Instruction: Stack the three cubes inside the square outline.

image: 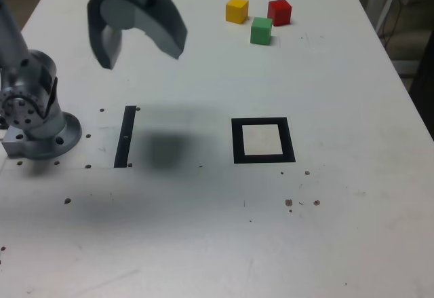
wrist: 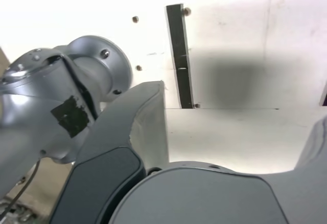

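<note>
Three cubes sit close together near the table's far edge in the exterior view: a yellow cube (image: 237,10), a red cube (image: 279,11) and a green cube (image: 261,30) just in front of them. The square outline (image: 262,140), a black frame with a cream centre, lies flat mid-table with nothing in it. My gripper (image: 141,52) hangs high above the table at the exterior view's upper left, jaws open and empty, well away from cubes and outline. The wrist view shows one grey finger (wrist: 145,127) over the table; no cube appears there.
A thin black strip (image: 125,136) lies on the white table (image: 217,244), left of the outline in the exterior view. The strip (wrist: 180,55) also appears in the wrist view. The arm's grey base (image: 34,118) stands at the exterior view's left edge.
</note>
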